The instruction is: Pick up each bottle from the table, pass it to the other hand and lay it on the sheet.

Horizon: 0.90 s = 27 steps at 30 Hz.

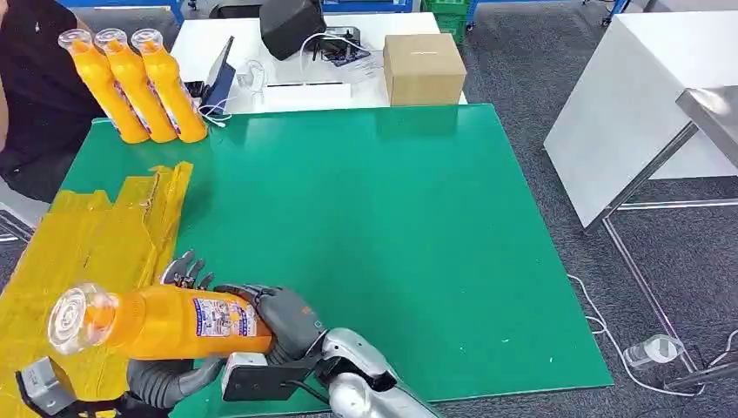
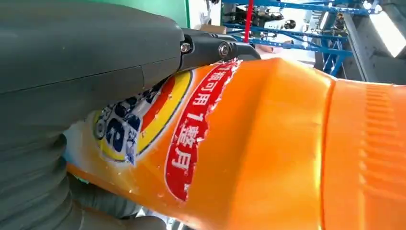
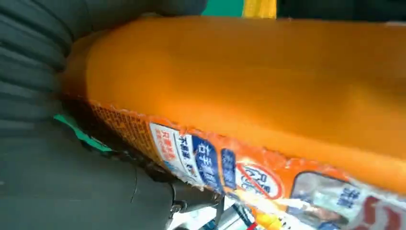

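Observation:
An orange bottle (image 1: 174,322) with a clear cap lies level above the near left corner of the table, its cap pointing left. My right hand (image 1: 283,318) grips its base end. My left hand (image 1: 165,376) is open under the body, its fingertips (image 1: 187,272) showing over the far side. The left wrist view has the fingers' side of the hand over the bottle's label (image 2: 158,124). In the right wrist view my right hand (image 3: 57,182) lies against the bottle (image 3: 239,86). The yellow sheet (image 1: 96,244) lies under and beyond the bottle. Three more orange bottles (image 1: 135,83) stand at the far left corner.
The green table top (image 1: 365,235) stretches to the right. A person in black (image 1: 35,87) is by the far left corner. A cardboard box (image 1: 422,68) and cables sit on the white table behind. A metal table (image 1: 644,113) stands on the right.

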{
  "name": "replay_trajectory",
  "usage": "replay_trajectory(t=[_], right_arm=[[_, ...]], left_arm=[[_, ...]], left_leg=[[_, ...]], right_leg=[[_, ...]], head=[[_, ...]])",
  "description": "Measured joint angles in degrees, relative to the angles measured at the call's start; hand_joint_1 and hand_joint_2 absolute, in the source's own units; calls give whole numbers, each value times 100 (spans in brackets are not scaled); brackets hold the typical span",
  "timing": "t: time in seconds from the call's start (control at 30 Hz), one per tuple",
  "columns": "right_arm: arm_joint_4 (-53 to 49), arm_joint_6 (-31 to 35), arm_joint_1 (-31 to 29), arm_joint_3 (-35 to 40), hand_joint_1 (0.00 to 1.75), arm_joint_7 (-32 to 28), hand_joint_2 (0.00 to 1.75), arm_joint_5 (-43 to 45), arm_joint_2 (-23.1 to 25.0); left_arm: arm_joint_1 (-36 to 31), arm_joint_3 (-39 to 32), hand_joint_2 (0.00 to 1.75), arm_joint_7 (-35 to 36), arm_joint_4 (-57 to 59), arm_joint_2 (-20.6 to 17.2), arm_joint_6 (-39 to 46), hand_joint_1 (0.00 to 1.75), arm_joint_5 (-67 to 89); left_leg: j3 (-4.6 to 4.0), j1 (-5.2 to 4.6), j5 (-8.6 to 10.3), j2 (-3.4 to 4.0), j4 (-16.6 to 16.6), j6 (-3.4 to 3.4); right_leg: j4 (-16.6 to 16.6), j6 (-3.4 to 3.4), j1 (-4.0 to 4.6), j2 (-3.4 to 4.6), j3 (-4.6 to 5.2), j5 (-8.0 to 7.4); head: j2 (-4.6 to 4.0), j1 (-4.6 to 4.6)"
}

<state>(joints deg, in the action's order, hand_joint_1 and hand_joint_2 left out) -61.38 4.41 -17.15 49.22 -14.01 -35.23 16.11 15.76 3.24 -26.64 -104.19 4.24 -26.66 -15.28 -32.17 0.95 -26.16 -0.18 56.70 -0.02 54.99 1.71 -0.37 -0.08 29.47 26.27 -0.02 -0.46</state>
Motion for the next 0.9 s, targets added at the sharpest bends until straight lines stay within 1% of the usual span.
replay_trajectory(t=[0.07,0.1,0.13,0.37,0.67,0.9], right_arm=[[107,-17,-44,123,175,-42,175,18,17],[160,-17,-68,186,175,-64,175,26,24],[216,-17,-92,247,175,-79,175,46,31],[575,0,-253,449,175,-114,175,164,111],[770,31,-318,545,175,-138,175,208,144],[848,114,-322,617,175,-201,175,53,151]], left_arm=[[0,-20,175,4,17,0,28,0,-41],[3,-26,175,9,20,0,35,19,-50],[12,-39,175,17,24,0,39,175,-57],[86,-140,175,48,107,2,-13,175,-289],[125,-203,175,41,149,42,-107,175,-398],[290,-267,175,-145,136,136,-166,175,-284]], left_leg=[[0,2,0,0,0,0],[0,2,0,0,0,0],[0,2,0,0,0,0],[0,3,0,1,0,0],[-1,1,0,2,0,0],[-1,2,0,3,0,0]], right_leg=[[0,0,0,0,1,0],[0,0,0,0,1,0],[0,0,0,0,2,0],[0,0,1,0,4,0],[0,0,0,1,5,0],[0,0,0,1,7,0]], head=[[0,0],[0,2],[0,0],[0,0],[0,2],[0,0]])
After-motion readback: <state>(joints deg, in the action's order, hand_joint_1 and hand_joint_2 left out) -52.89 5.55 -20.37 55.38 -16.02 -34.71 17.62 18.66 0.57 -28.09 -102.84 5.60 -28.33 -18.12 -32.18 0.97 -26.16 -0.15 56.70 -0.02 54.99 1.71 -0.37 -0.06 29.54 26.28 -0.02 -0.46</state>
